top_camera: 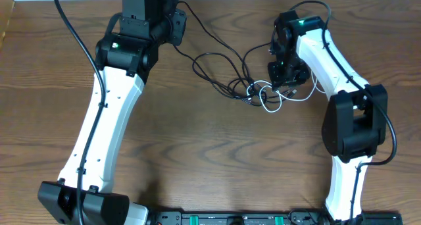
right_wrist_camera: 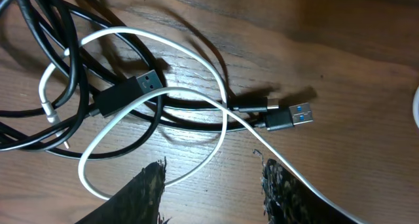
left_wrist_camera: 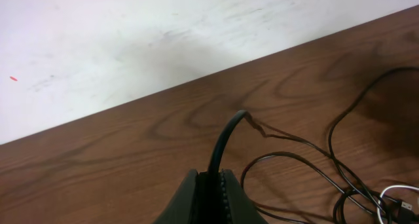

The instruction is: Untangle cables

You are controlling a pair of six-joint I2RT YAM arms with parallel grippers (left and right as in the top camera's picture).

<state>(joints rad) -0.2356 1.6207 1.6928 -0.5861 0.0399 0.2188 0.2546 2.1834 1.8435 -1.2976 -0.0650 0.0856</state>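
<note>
Mostly the cables (top_camera: 253, 88) lie in a loose tangle on the wooden counter (top_camera: 197, 146), toward its far right part, just beside the right gripper (top_camera: 287, 77). From that tangle 1 black cable (left_wrist_camera: 222, 142) runs leftward across the wood to the left gripper (left_wrist_camera: 211, 185), whose 2 fingers are pressed together on it. The strand rises out from between them and bends over toward the counter near its far edge. The right gripper stands spread above the tangle, its 2 fingers (right_wrist_camera: 147, 194) apart and nothing pinched between them. Under it a white cable (right_wrist_camera: 224, 122) loops over and under the black strands, and part of that loop lies flat on the counter in the gap between the fingers. Also visible there are 3 plug ends: a black USB plug (right_wrist_camera: 134, 90) inside the white loop, a plug with a blue insert (right_wrist_camera: 291, 117) further right, and a smaller plug (right_wrist_camera: 252, 107) just beside that one.
</note>
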